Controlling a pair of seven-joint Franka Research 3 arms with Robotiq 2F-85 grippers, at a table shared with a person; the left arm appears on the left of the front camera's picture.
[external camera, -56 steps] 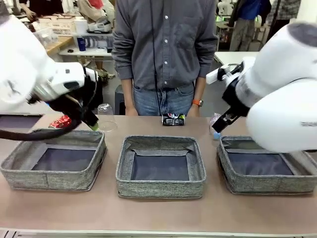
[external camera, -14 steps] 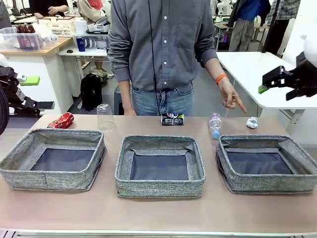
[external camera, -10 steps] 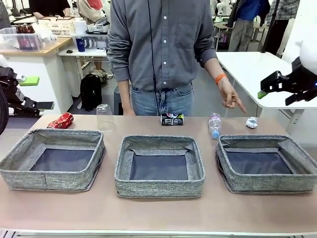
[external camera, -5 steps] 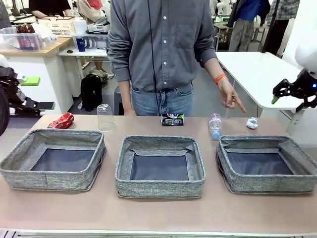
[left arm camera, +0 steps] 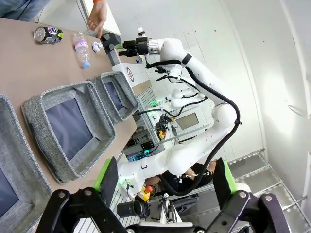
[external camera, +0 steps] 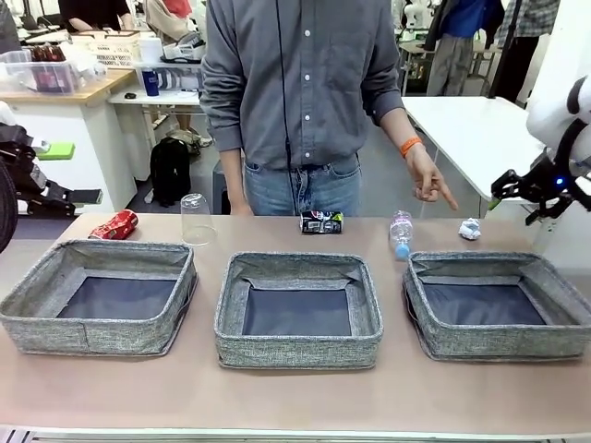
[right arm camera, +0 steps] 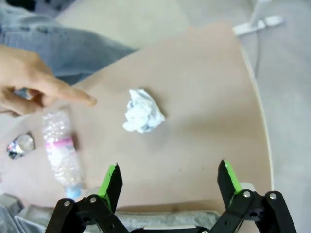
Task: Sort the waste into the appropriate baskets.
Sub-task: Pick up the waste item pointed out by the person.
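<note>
at the table's far right corner, past the soft-walled grey woven fabric basket [external camera: 434, 343], the crumpled white paper ball [right arm camera: 142, 111] sits on bare tan tabletop, table edge near. a person's pointing hand [right arm camera: 29, 80] and the ridged clear plastic water bottle [right arm camera: 60, 150] lie beside it. right gripper [right arm camera: 170, 177] hovers above, jaws wide, empty. left gripper [left arm camera: 165, 174] spread wide too, empty, up in the air.

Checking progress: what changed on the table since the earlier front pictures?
Both arms pulled back from over the baskets; the robot's right hand, open, then sank at the right edge toward the crumpled paper ball, which the person's hand now points at. Nothing gripped. Red can, dark can, cup, bottle and baskets stayed put.
</note>
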